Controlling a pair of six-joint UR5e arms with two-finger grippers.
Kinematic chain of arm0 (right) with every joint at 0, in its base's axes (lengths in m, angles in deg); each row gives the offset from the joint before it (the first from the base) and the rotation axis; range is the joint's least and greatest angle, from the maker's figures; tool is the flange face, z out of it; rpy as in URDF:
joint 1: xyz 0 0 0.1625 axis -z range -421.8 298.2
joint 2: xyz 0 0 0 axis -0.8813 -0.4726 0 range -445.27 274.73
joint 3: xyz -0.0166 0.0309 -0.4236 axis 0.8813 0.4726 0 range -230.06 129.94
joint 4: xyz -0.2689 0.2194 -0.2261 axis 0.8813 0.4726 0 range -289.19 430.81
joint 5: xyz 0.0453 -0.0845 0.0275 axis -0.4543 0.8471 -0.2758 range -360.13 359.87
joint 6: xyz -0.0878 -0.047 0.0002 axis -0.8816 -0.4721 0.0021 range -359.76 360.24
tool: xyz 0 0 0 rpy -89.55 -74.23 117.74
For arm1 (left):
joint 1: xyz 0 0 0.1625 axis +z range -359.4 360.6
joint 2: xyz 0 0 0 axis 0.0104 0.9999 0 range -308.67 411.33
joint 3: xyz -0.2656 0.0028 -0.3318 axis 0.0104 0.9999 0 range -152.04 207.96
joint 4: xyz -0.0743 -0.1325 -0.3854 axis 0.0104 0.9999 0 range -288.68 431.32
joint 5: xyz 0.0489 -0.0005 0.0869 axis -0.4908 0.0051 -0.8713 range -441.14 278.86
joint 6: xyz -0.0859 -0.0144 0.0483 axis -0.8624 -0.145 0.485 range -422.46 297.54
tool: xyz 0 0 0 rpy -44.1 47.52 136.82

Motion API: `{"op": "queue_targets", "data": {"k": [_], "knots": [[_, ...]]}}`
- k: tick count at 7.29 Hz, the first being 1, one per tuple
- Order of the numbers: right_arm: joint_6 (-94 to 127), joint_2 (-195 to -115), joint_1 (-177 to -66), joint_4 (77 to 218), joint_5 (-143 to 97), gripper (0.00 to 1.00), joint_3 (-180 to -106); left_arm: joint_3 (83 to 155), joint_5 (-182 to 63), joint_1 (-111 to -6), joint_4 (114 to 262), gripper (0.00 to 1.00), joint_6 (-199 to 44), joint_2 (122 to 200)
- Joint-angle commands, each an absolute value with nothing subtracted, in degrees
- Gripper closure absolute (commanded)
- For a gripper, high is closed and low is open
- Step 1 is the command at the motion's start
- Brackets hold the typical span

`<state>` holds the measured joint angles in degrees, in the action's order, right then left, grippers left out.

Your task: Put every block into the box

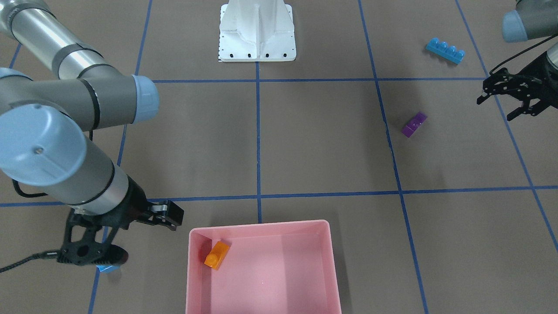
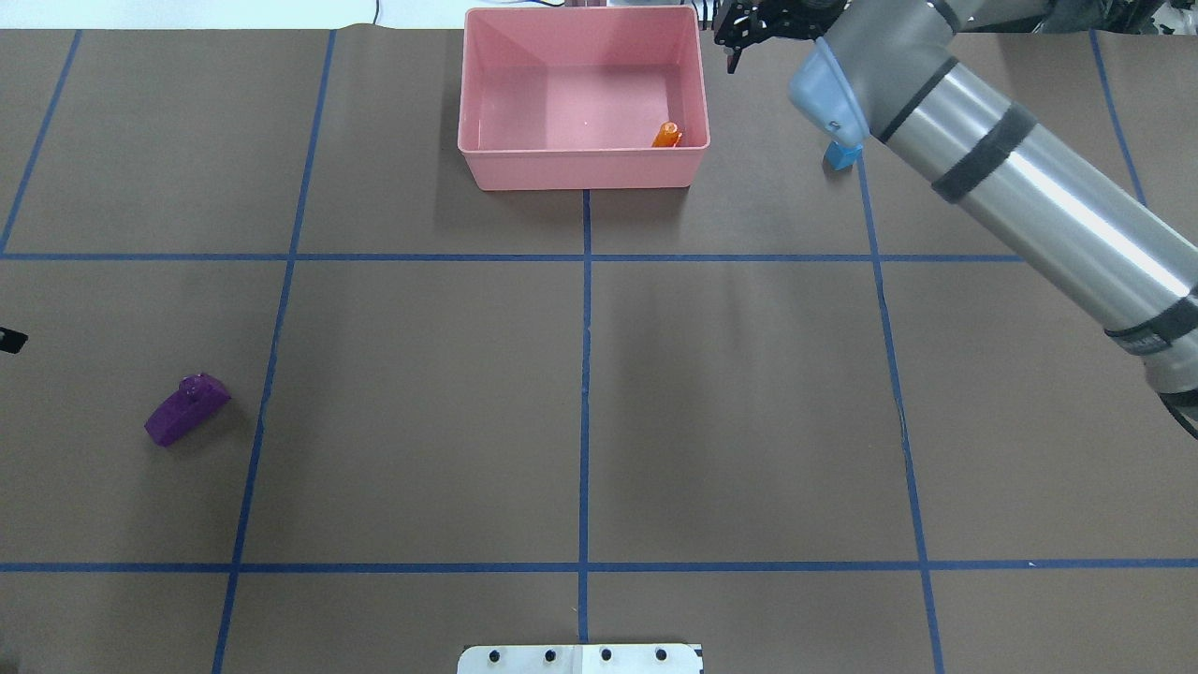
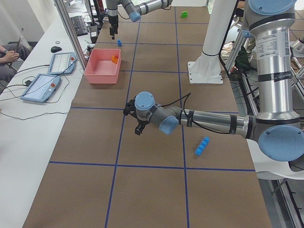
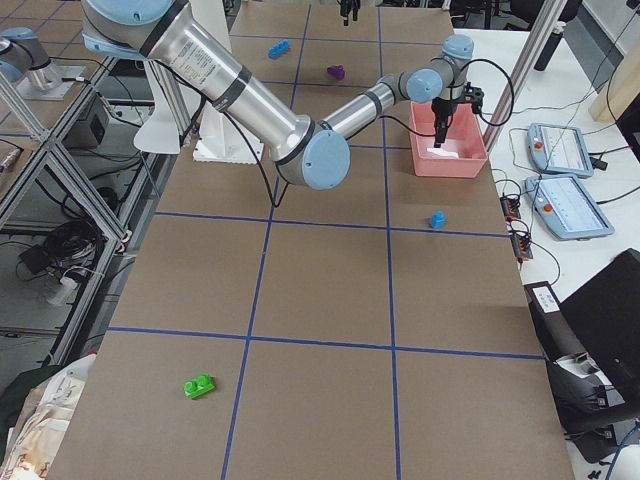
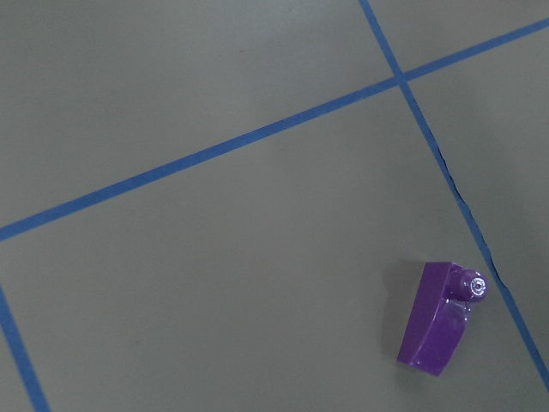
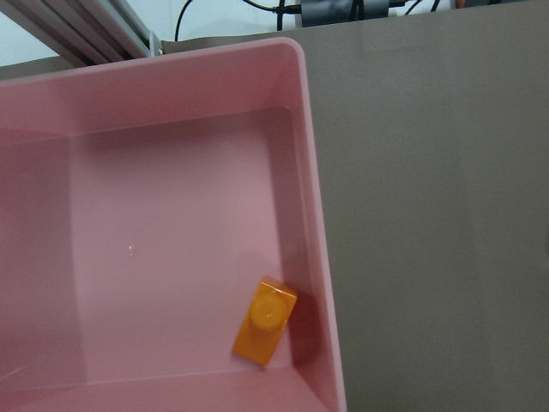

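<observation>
Nudging the blue one-stud [image 1: 107, 268], lower left, is risked by an off-centre approach — the right gripper [image 1: 102, 257] is open.

The pink box [image 3: 101, 77] stands far on the left, with an orange block [image 3: 114, 59] inside. A long blue block [image 3: 202, 146] lies near, on the right. The left gripper [image 3: 133, 120] hangs between them, over the table [image 3: 152, 190].

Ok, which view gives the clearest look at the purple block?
The left wrist-mounted view: the purple block lies close and unblocked, its stud plain. Front-facing and overhead show it whole but small, exterior right only as a far speck; exterior left and right wrist-mounted do not show it.
</observation>
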<state>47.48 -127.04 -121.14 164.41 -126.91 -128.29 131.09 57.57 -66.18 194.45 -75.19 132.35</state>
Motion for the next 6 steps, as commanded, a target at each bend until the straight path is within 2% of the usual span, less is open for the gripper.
{"op": "queue_targets", "data": {"k": [1,3,4,6], "knots": [[38.51,-142.59,-123.4,173.44,-127.39,0.01,-148.33,131.23,51.88,-58.25,200.76,0.0,-79.49,131.84],[35.42,-154.91,-124.9,173.46,-127.22,0.01,-158.65,131.23,41.86,-50.5,200.79,0.0,-81.95,131.92],[33.31,-158.62,-125.95,173.46,-127.3,0.01,-161.31,131.23,39.64,-48.03,200.79,0.0,-82.23,131.92],[33.02,-159.89,-125.87,173.46,-127.13,0.01,-162.21,131.23,36.56,-43.98,200.79,0.0,-82.41,132.19]]}}
